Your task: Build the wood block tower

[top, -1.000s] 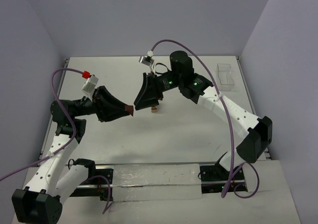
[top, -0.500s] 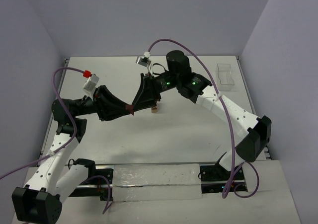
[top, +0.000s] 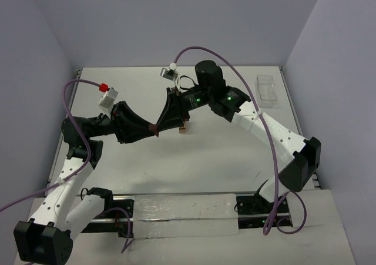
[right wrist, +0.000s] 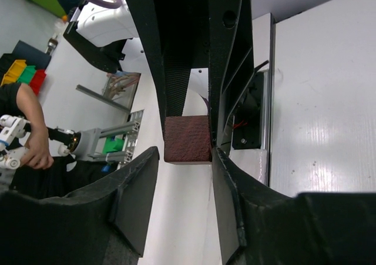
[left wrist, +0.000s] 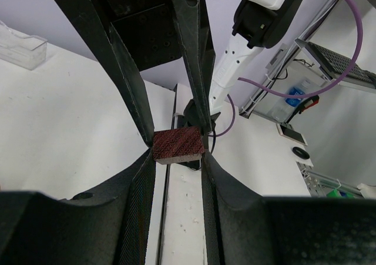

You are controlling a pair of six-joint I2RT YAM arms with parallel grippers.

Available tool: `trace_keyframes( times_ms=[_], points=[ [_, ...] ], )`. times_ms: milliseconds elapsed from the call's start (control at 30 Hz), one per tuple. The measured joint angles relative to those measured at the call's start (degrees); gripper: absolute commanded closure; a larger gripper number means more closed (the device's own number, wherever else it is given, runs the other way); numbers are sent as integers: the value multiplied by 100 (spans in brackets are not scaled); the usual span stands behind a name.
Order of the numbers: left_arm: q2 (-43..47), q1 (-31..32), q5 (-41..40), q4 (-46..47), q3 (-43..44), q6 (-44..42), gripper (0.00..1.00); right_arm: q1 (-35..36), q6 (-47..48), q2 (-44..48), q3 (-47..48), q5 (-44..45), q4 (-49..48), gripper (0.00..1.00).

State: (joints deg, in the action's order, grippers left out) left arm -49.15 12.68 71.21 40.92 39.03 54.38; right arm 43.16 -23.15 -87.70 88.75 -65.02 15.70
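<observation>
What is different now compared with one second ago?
The right gripper edged left and partly closed, and its fingers now flank the dark brown block that the left holds. Whether it grips yet is unclear. The small tower and the clear tray stayed put.

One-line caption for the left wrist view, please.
Left end effector pinches a dark reddish-brown wood block, with the right end effector straddling it from the opposite side.

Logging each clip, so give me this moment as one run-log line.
phase: mid-air handover | left gripper: shut on dark brown block | right gripper: fingers flank same block, grip unclear
</observation>
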Motion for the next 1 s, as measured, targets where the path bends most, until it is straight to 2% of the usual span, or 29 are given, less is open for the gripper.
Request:
trace_keyframes(
  times_ms=[500, 633, 833, 933, 1000],
  points=[
    [-6, 3, 1, -73, 0, -58, 92, 47, 317, -4, 161, 243, 381, 64],
    [-6, 3, -4, -99, 0, -66, 92, 57, 441, -11, 215, 290, 510, 49],
    [-32, 3, -18, -161, 0, -70, 92, 130, 620, -22, 288, 374, 688, 47],
    [-48, 3, -21, -176, 0, -71, 92, 140, 675, -28, 313, 416, 753, 52],
    [-54, 3, -19, -176, 0, -69, 92, 142, 712, -32, 317, 449, 773, 59]
  ],
)
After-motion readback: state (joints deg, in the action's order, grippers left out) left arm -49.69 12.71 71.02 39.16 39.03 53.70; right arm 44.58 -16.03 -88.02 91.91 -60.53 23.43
